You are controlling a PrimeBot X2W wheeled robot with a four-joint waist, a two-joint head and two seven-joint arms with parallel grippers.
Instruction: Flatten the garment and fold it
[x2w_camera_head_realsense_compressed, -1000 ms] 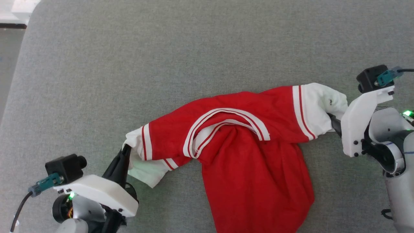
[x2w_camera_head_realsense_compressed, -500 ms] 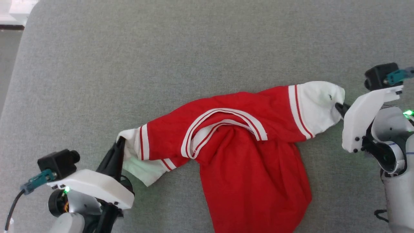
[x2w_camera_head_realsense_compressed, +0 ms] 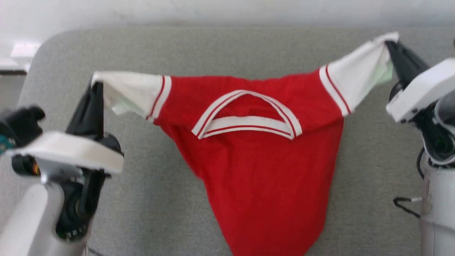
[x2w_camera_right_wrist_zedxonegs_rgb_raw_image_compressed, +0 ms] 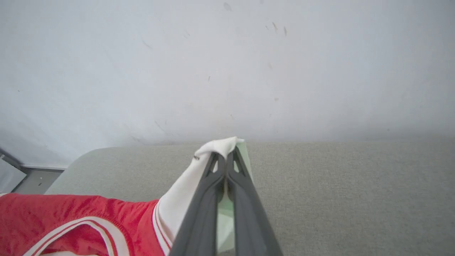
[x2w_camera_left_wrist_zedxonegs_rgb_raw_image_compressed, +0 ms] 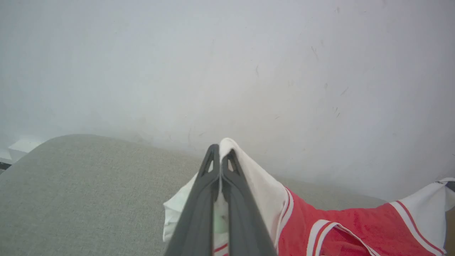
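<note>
The garment [x2w_camera_head_realsense_compressed: 263,167] is a red T-shirt with short white sleeves and striped white-and-red collar trim. It hangs spread between my two grippers above the grey surface, its plain red body tapering down toward the bottom edge of the head view. My left gripper [x2w_camera_head_realsense_compressed: 95,85] is shut on the left white sleeve [x2w_camera_left_wrist_zedxonegs_rgb_raw_image_compressed: 249,177]. My right gripper [x2w_camera_head_realsense_compressed: 389,44] is shut on the right white sleeve [x2w_camera_right_wrist_zedxonegs_rgb_raw_image_compressed: 199,177]. In both wrist views the dark fingers [x2w_camera_left_wrist_zedxonegs_rgb_raw_image_compressed: 213,185] are pressed together with white cloth between them, as with the right gripper's fingers [x2w_camera_right_wrist_zedxonegs_rgb_raw_image_compressed: 245,199].
The grey cloth-covered surface [x2w_camera_head_realsense_compressed: 149,199] lies under the garment, with a rounded corner at the far left [x2w_camera_head_realsense_compressed: 53,39]. A pale wall [x2w_camera_head_realsense_compressed: 213,10] rises behind its far edge. A loose black cable [x2w_camera_head_realsense_compressed: 405,206] hangs beside my right arm.
Both grippers lifted and drew apart, raising the garment off the surface and stretching it by the sleeves. The right gripper closed on the right sleeve. The head camera tilted up, bringing the wall into view.
</note>
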